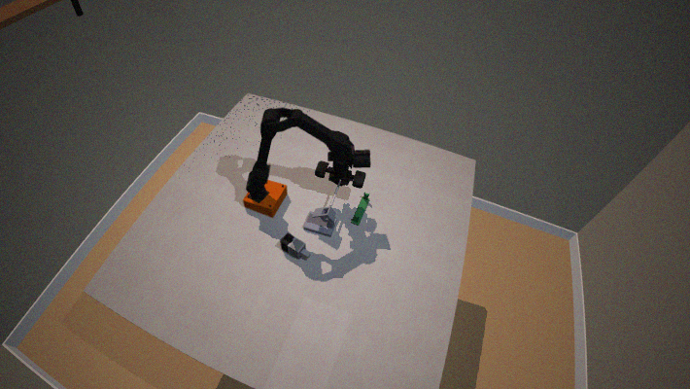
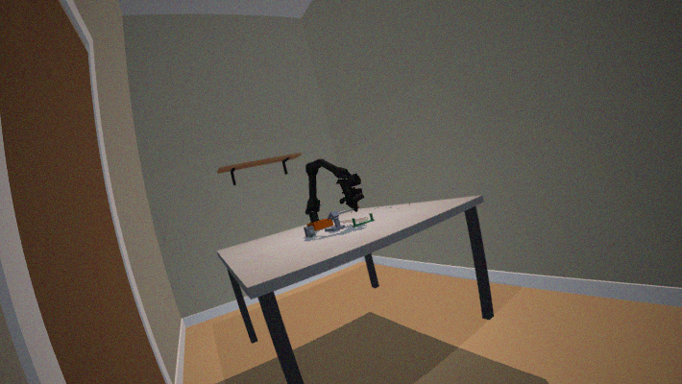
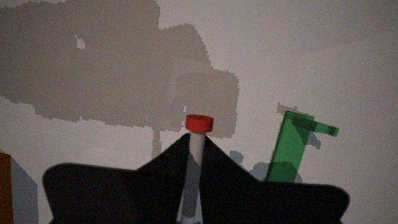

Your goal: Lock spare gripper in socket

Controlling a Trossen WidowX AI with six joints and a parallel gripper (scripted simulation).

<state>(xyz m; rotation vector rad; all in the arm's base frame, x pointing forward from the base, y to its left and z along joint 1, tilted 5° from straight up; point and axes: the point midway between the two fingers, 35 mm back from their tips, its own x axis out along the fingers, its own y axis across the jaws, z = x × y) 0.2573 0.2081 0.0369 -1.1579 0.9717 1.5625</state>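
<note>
On the pale flat-topped bench (image 1: 389, 301) (image 2: 288, 259) (image 3: 345, 45) with four dark straight legs (image 2: 479, 264) there are one black jointed arm (image 1: 311, 127) (image 2: 312, 192), one black pincer (image 1: 341, 182) (image 2: 356, 209) (image 3: 194, 140) and one pale slender pin with a red round head (image 1: 333, 195) (image 2: 347, 211) (image 3: 199, 123). From above, around one grey angular mount (image 1: 313, 227) (image 2: 335, 222), count one green two-ended bracket (image 1: 361, 210) (image 2: 363, 223) (image 3: 288, 150) toward two o'clock, one grey-and-black blocky spare unit (image 1: 293, 246) (image 2: 310, 232) toward eight and one orange boxy base (image 1: 278, 194) (image 2: 323, 224) (image 3: 4, 190) toward ten. The wall carries one brown plank shelf (image 1: 19, 14) (image 2: 259, 163) on two black supports.
</note>
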